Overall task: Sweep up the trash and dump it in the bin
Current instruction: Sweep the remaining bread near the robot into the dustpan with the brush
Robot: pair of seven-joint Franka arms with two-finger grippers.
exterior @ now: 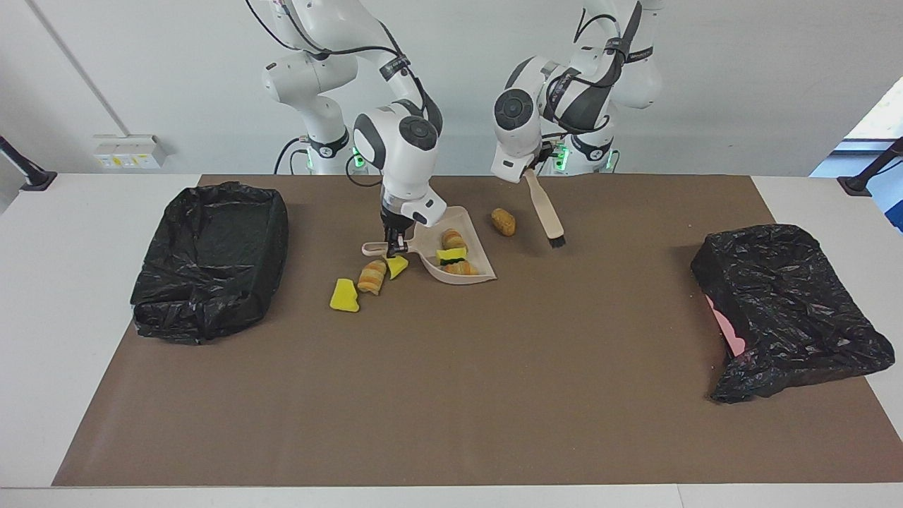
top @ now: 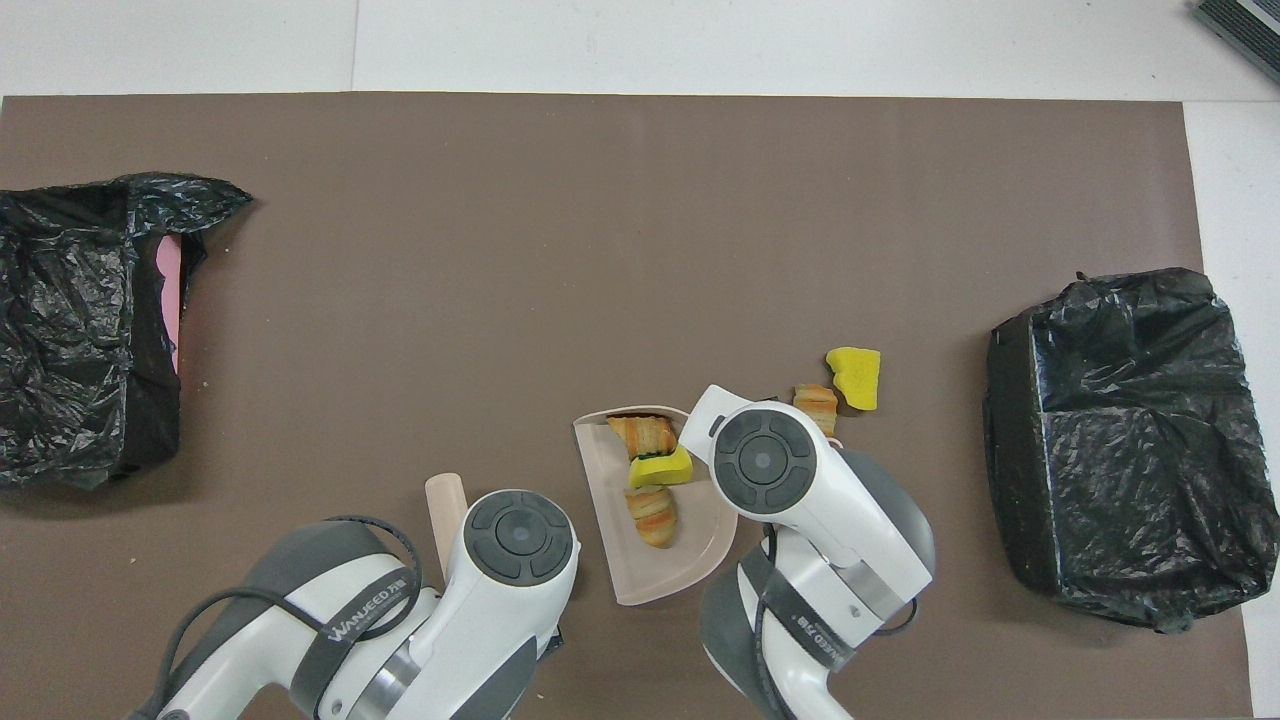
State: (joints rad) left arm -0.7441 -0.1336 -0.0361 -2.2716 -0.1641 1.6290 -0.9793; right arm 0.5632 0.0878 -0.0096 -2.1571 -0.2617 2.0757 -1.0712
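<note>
Under right gripper [exterior: 395, 248], clamped on dustpan [exterior: 458, 264] handle: three scraps aboard. Left gripper [exterior: 528, 171] grips brush [exterior: 547, 212]; lump [exterior: 504, 221] beside. Keep pan lip flat, sweep inward.

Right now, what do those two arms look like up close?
Both arms are glossy white with rounded joints capped by dark grey discs. Black cables loop along them, dark bands carry white lettering, and green lights glow at the bases. The left gripper and right gripper have black fingers.

Held three scraps [top: 652, 470] in beige dustpan [top: 610, 500]; lay three more beside it, toward black-lined bin [top: 1120, 440]. Showed brush handle [top: 441, 505] beside left arm.
</note>
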